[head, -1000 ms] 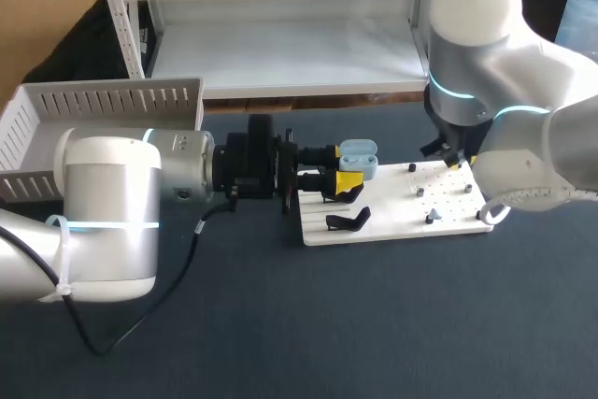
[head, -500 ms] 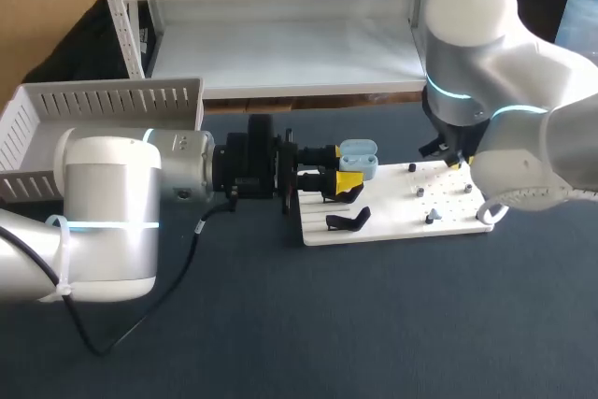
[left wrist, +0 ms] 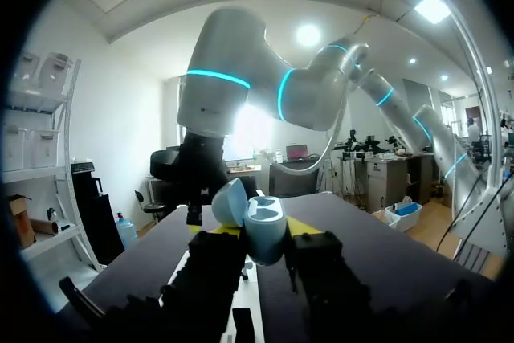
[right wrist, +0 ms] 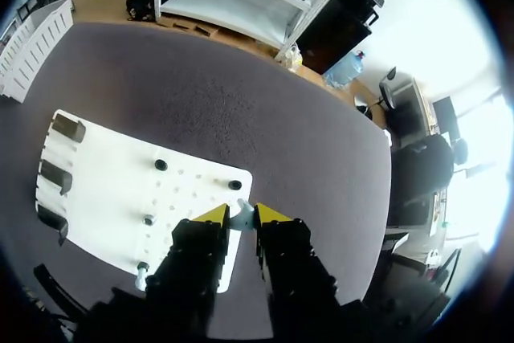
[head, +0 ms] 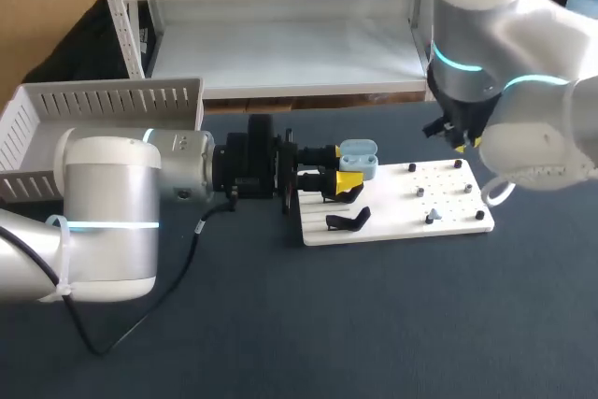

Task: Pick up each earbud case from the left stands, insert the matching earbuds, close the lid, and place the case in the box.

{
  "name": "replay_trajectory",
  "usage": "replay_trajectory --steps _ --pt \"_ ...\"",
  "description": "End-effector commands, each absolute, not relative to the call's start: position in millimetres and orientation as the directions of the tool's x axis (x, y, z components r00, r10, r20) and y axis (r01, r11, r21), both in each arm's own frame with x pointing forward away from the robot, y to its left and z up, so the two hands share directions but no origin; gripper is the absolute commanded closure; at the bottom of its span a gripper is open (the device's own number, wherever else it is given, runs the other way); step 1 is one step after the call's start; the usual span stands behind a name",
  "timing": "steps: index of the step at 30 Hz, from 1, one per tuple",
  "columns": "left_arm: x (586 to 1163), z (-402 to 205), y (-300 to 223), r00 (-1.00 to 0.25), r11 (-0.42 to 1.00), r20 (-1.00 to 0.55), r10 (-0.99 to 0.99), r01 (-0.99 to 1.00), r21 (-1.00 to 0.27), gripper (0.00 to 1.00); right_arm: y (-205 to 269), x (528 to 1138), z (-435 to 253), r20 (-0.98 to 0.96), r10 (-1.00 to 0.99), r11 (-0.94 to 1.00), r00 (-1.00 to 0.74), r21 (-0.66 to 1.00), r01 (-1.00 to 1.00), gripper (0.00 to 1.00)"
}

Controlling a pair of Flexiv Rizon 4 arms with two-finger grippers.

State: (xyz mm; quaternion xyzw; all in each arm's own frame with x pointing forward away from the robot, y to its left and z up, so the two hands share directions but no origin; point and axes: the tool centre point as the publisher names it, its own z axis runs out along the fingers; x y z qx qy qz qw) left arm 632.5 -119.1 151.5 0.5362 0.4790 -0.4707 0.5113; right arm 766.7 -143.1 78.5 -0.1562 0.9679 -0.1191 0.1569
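Left gripper (left wrist: 261, 237): jaws clamped from both sides on the pale blue earbud case (left wrist: 259, 218) (lid standing open), held just above the stand end of the white board (head: 392, 217).
Right gripper (right wrist: 242, 214): jaws narrow, yellow tips pinching a small pale earbud (right wrist: 243, 211), raised over the board's edge near a black peg (right wrist: 234, 185).
Stands (right wrist: 55, 173): three, black, in a row along one end of the board.
Box (head: 103, 100): white and slatted, at the table's left rear, well apart from the case.

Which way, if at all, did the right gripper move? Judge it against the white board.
Yes: in the head view the right gripper drew away from the white board's far right corner, past its far edge.
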Motion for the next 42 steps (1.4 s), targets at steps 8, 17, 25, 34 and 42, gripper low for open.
replay_trajectory --steps 8,17,25,34,42 --pt "631 151 -120 0.100 -0.012 -0.994 0.031 0.995 0.100 1.00 -133 715 166 -0.245 -0.326 0.925 -0.913 -0.283 -0.255 1.00" --pt "631 151 -120 0.100 -0.012 -0.994 0.031 0.995 0.100 1.00 -107 682 207 -0.249 -0.351 0.915 -0.903 -0.295 -0.274 1.00" --pt "631 151 -120 0.100 -0.012 -0.994 0.031 0.995 0.100 1.00 -79 659 224 -0.324 -0.310 0.948 -0.894 -0.177 -0.265 1.00" --pt "631 151 -120 0.100 -0.012 -0.994 0.031 0.995 0.100 1.00 -71 650 226 -0.338 -0.332 0.943 -0.881 -0.158 -0.294 1.00" --pt "631 151 -120 0.100 -0.012 -0.994 0.031 0.995 0.100 1.00 -65 644 229 -0.341 -0.231 0.968 -0.911 -0.177 -0.180 1.00"
